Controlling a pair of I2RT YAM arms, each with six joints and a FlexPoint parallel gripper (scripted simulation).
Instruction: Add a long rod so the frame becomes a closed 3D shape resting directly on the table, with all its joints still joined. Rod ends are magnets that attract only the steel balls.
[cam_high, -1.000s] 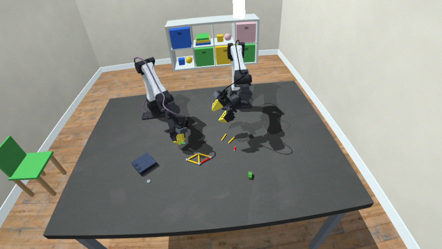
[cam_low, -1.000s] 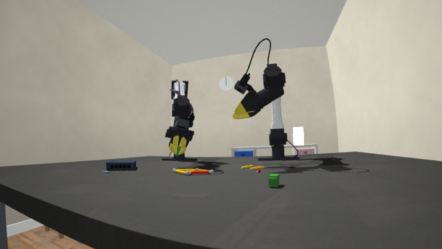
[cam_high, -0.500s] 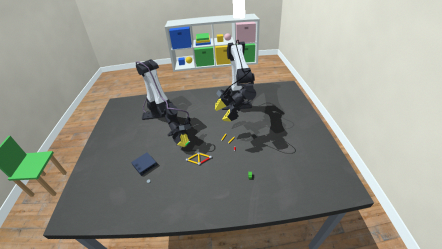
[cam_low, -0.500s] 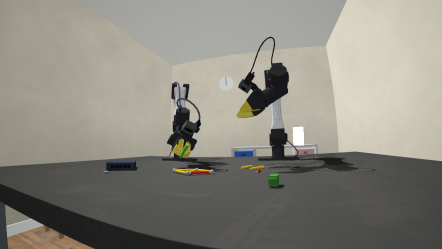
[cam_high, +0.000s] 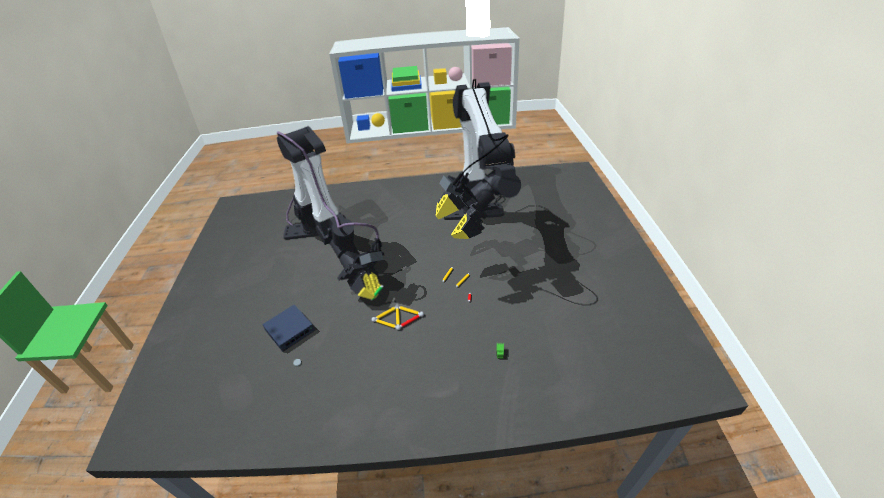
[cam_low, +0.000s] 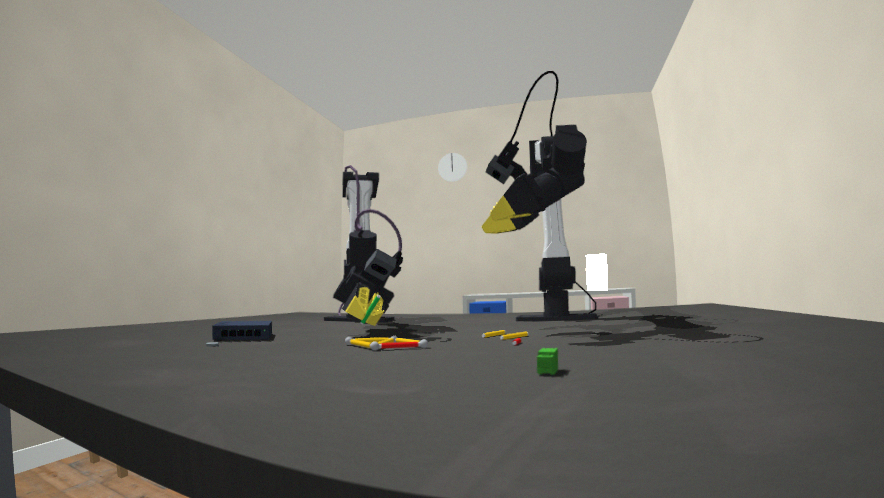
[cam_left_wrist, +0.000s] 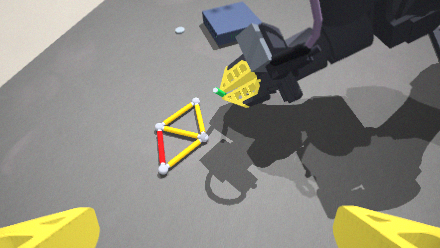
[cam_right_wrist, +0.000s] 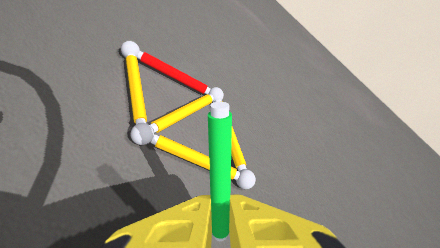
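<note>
The green rod (cam_high: 379, 290) (cam_low: 370, 309) (cam_left_wrist: 220, 92) (cam_right_wrist: 220, 165), likely light, stiff and slick, is clenched near one end by the right gripper (cam_high: 369, 287) (cam_low: 366, 309) (cam_left_wrist: 221, 96) (cam_right_wrist: 220, 205) above the desk (cam_high: 433, 402) (cam_low: 433, 420) (cam_left_wrist: 115, 190) (cam_right_wrist: 310, 90), beside the frame (cam_high: 397, 317) (cam_low: 402, 345) (cam_left_wrist: 181, 132) (cam_right_wrist: 182, 107), and is best held mid-length, magnets free; the left gripper (cam_high: 453, 217) (cam_left_wrist: 216, 218) is spread, nothing grasped.

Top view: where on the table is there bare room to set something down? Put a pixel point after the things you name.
Between the frame (cam_high: 397, 317) (cam_low: 402, 345) (cam_left_wrist: 181, 132) (cam_right_wrist: 182, 114) and the near edge (cam_high: 402, 462) (cam_low: 160, 457); also right of the green block (cam_high: 500, 351) (cam_low: 547, 361). It is crowded behind the frame, under the right claw (cam_high: 373, 294) (cam_low: 369, 320) (cam_left_wrist: 221, 96) (cam_right_wrist: 220, 205).
</note>
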